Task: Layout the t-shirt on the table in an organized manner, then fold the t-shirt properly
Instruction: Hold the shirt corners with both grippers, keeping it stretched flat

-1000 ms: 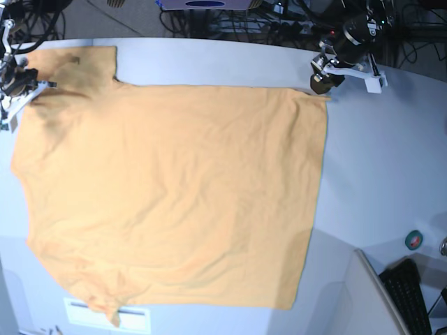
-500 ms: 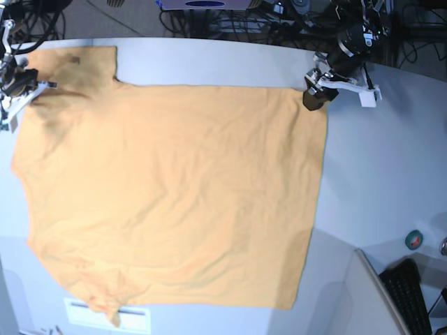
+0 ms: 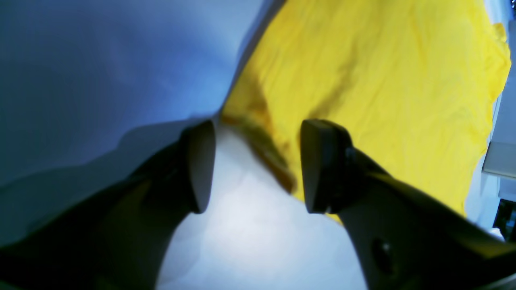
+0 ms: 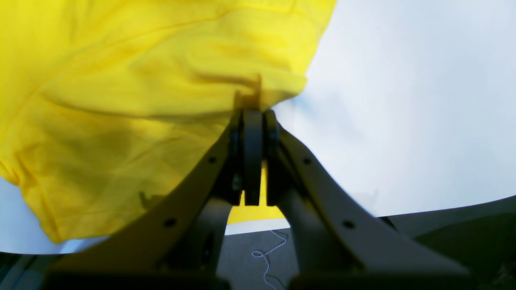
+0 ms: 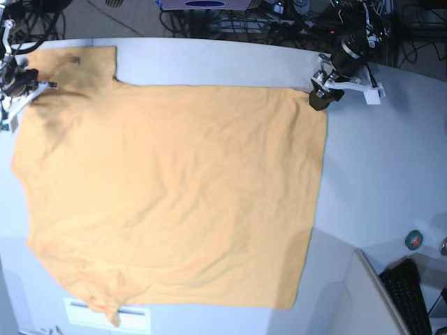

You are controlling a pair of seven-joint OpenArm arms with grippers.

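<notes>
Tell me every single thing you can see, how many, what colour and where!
t-shirt: one, orange-yellow, spread flat over most of the table.
table: one, pale grey-white, under the shirt.
paper label: one, white, at the table's near edge, partly under the shirt.
tape roll: one, greenish, on the right-hand side of the base view.
keyboard: one, black, bottom right corner.
cables: many, dark, behind the table.
right gripper: one, black, jaws shut on the shirt's edge near the sleeve, at the base view's left.
left gripper: one, black, jaws open astride the shirt's far corner, at the base view's right.
</notes>
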